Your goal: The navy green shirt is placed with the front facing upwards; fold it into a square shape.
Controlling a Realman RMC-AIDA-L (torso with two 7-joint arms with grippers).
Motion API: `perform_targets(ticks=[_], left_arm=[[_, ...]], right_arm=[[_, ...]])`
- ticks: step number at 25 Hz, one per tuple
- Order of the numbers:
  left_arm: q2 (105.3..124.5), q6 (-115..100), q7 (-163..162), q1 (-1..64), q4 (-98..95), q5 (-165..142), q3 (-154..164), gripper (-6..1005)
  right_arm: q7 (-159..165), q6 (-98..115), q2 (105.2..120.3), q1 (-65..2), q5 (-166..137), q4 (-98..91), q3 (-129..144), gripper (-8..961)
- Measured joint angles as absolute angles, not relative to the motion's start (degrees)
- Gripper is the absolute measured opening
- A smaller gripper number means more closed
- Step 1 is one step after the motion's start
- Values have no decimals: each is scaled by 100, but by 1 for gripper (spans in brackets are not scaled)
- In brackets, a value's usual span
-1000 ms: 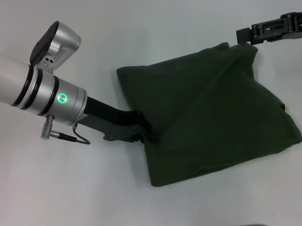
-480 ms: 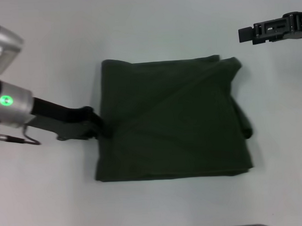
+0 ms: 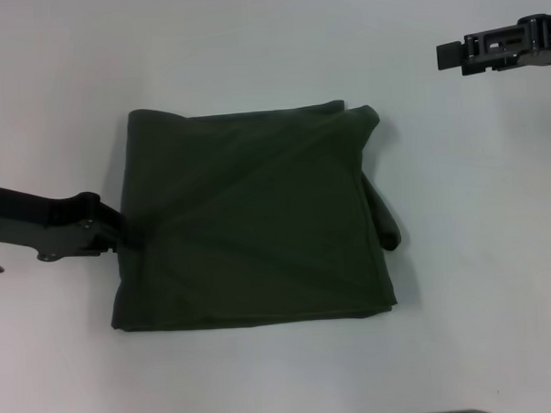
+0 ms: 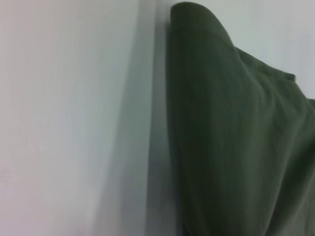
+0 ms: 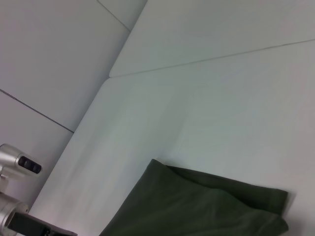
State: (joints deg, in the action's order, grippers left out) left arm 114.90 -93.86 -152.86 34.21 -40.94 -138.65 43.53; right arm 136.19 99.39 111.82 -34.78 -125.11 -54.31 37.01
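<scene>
The navy green shirt (image 3: pixel 249 221) lies folded into a rough square in the middle of the head view, on the white table (image 3: pixel 250 43), with a diagonal crease running from its lower left toward its upper right corner and a small lump of cloth sticking out at its right edge. The left wrist view shows what the head view cannot: the rounded folded edge of the cloth (image 4: pixel 231 137) seen from close by, with a stitched hem near its tip. The right wrist view looks across the table from the far side and catches a corner of the shirt (image 5: pixel 197 206) in the lower part of the frame and a seam in the tabletop behind it.

Since half a second ago the shirt has slid toward the left of the frame, and its outline has squared up.

The left gripper (image 3: pixel 112 234) sits at the shirt's left edge, clamped onto the cloth there. The right gripper (image 3: pixel 447 56) hangs in the upper right of the frame, well apart from the shirt, holding nothing; whether its fingers are parted I cannot tell.
</scene>
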Motion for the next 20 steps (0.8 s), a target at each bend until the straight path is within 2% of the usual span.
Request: perform_targets(ticks=[4,15,20], left_arm=[[11433,-9607,-15115,3492,-3849,-13885,4231,131],[11430,-9751,-15013,3414,-4199,-13907,3941,291],[11404,-9712,-15058,3242,-5070,-14210,3359,529]], right_arm=[[13634,9939,11179,-3480,-12508,-5431,3700,837],[13645,9960,11179,-3491,-12481,-5432,3700,837],[13619,9968,11179,-3490,-12473,-5432,3700,837]])
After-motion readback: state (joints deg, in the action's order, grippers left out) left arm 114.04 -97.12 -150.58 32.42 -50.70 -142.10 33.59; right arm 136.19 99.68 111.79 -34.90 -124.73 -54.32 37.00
